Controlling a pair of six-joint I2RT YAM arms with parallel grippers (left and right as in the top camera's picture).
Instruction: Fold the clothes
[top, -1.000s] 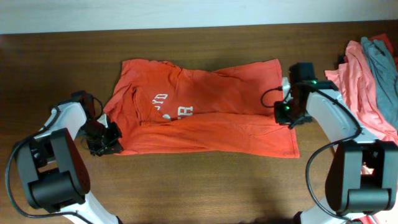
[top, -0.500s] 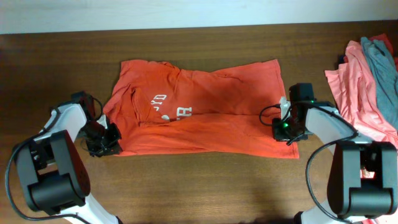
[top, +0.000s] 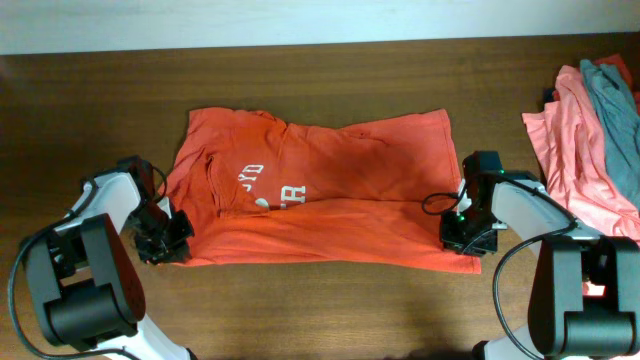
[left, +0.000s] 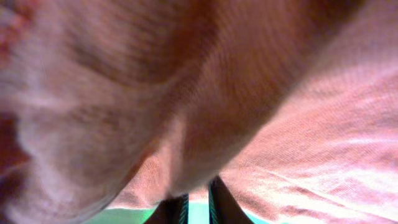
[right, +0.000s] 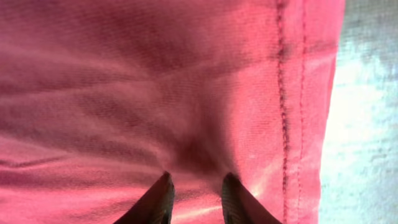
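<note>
My left gripper (top: 168, 235) is clamped on the near left corner of the orange-red short-sleeved cotton T-shirt (top: 320, 200), and my right gripper (top: 463, 238) rests partly open on the shirt near its near right corner. The shirt lies spread between them. I judge the shirt is being dragged toward the near edge: next, keep pulling it along the table.

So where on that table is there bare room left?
Bare table runs beyond the orange T-shirt and along the near edge in front of it. A narrower strip, toward the far side, lies between the shirt and the pink and grey clothes pile. The left gripper and right gripper crowd the shirt's near corners.
</note>
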